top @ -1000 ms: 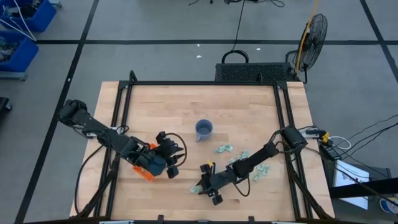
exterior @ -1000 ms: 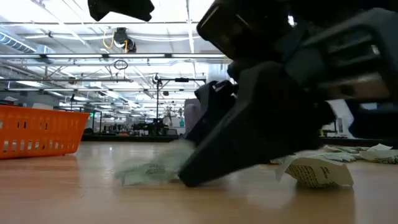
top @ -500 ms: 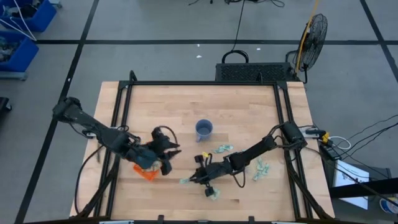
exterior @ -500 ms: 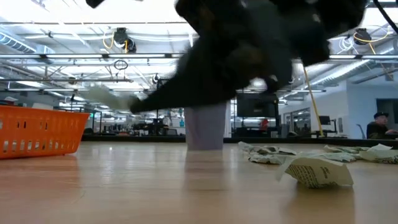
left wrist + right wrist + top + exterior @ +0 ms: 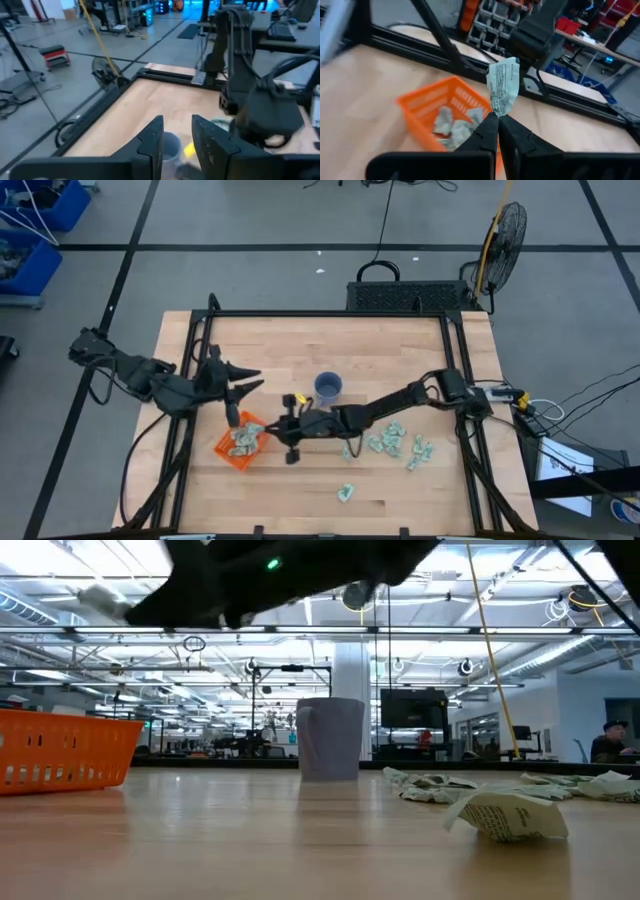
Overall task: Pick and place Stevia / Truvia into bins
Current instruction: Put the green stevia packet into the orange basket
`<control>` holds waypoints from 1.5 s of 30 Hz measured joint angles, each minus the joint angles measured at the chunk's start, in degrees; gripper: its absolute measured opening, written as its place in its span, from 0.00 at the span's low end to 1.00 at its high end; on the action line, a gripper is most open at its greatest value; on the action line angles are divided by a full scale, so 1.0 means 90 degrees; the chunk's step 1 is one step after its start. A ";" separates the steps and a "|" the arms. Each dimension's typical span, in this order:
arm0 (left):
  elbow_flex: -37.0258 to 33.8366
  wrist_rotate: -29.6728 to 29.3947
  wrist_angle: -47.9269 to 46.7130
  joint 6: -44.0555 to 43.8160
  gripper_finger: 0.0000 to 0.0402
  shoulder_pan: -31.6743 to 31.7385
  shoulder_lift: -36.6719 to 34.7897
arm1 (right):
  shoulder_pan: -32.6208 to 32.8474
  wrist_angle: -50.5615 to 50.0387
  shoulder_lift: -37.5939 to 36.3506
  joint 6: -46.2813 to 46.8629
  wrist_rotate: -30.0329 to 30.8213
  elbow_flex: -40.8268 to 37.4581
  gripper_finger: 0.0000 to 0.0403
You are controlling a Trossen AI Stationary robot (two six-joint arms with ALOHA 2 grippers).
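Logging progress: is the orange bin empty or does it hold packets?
Holds packets: several crumpled packets lie inside the orange bin.

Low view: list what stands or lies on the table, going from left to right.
Shallow orange plastic bin → blue-grey mug → flat heap of pale green and white sweetener packets → single crumpled white packet nearest the camera → more packets at the right edge.
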 joint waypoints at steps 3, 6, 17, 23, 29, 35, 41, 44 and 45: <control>0.0000 -0.0019 -0.0019 0.0098 0.26 0.0129 0.0036 | -0.0162 -0.0311 0.0502 -0.0183 0.0005 0.0538 0.00; 0.0000 0.0009 -0.0088 0.0069 0.26 0.0221 0.0142 | -0.0256 -0.0466 0.0891 -0.0250 -0.0186 0.0833 0.01; -0.0002 0.0209 -0.0473 -0.0199 0.26 0.0294 0.0364 | -0.0270 -0.0446 0.0974 -0.0751 -0.0665 0.0946 0.22; -0.0002 0.0321 -0.0494 -0.0532 0.26 0.0277 0.0364 | -0.0213 -0.0845 0.0648 -0.0753 -0.0456 0.0941 0.30; -0.0002 0.0418 -0.1077 -0.1214 0.26 0.0268 0.0368 | 0.0018 -0.3457 -0.0603 -0.0279 -0.0301 0.0960 0.29; -0.0328 0.0286 -0.0953 -0.1808 0.26 0.0191 0.0662 | 0.0321 -0.6728 -0.1688 0.1350 -0.0338 0.0781 0.27; -0.1063 0.0782 0.0119 -0.2387 0.26 0.0189 0.1257 | 0.0715 -0.7466 -0.2861 0.2583 -0.0331 -0.0618 0.26; -0.1367 0.1406 0.0895 -0.2608 0.26 0.0257 0.1672 | 0.0951 -0.7017 -0.3617 0.2932 -0.0324 -0.1516 0.26; -0.1477 0.1558 0.1060 -0.2610 0.26 0.0275 0.1812 | 0.1017 -0.6789 -0.3871 0.2941 -0.0325 -0.1821 0.26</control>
